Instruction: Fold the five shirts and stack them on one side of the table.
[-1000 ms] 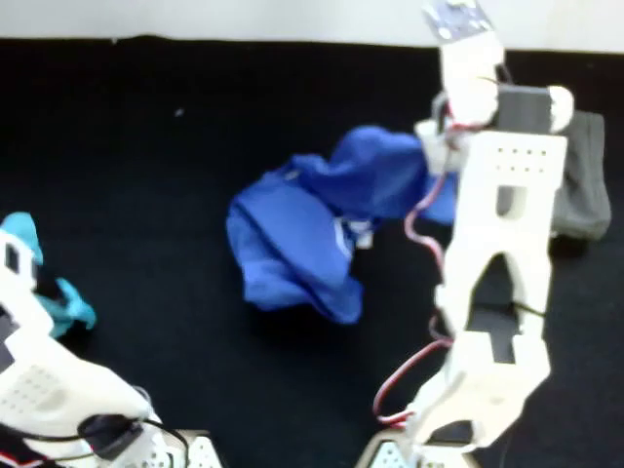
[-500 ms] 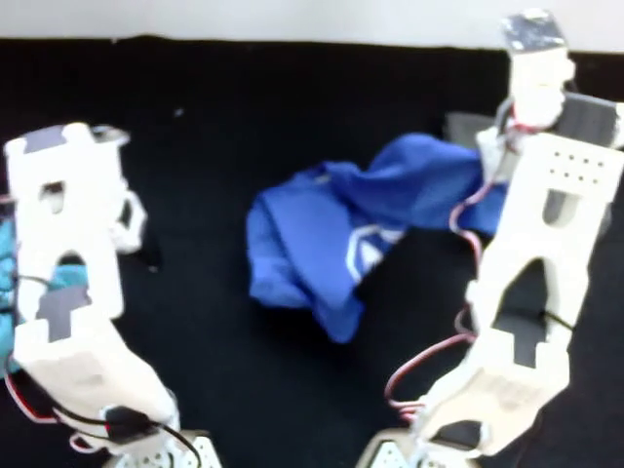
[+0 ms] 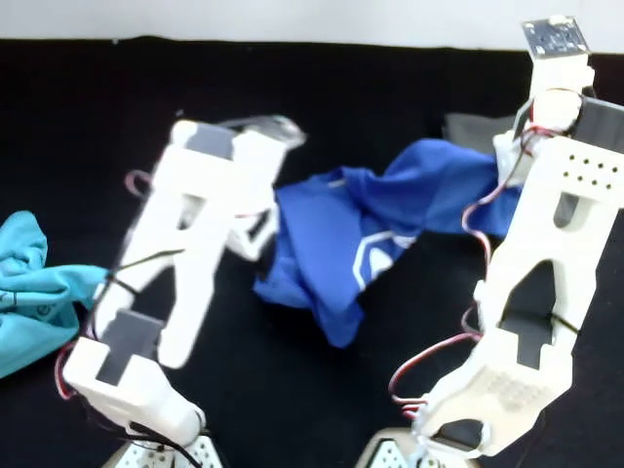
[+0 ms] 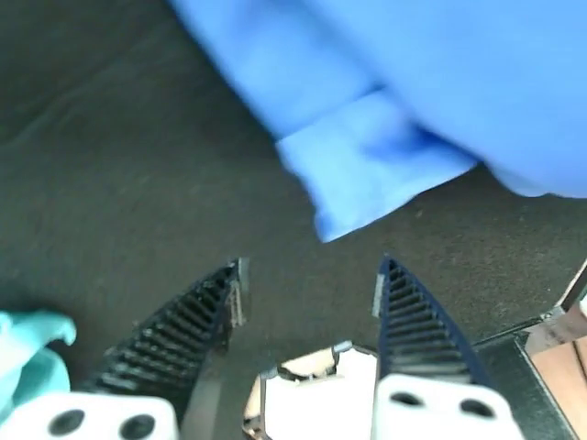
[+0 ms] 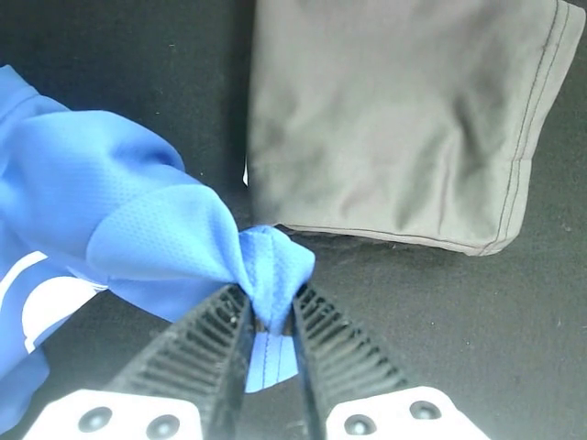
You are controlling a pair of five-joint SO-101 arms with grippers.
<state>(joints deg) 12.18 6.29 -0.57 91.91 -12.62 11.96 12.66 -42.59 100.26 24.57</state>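
Observation:
A crumpled blue shirt (image 3: 361, 234) lies across the middle of the black table (image 3: 117, 107), stretched toward the right. My right gripper (image 5: 270, 316) is shut on a bunched corner of the blue shirt (image 5: 138, 192), next to a folded grey shirt (image 5: 394, 119). In the high view that right gripper (image 3: 509, 154) sits at the shirt's far right end, by the grey shirt (image 3: 468, 127). My left gripper (image 4: 307, 284) is open just above the table, close to a sleeve edge of the blue shirt (image 4: 376, 165), touching nothing. A teal shirt (image 3: 34, 288) lies crumpled at the left edge.
The left arm (image 3: 185, 253) stands over the blue shirt's left side. The right arm (image 3: 536, 273) rises along the right side. A white wall strip (image 3: 292, 18) borders the table's far edge. Bare black cloth lies in front, between the two arm bases.
The left arm has swung from the left edge over to the blue shirt's left side. The right gripper has pulled the shirt's corner rightward, stretching the cloth. The teal shirt is uncovered.

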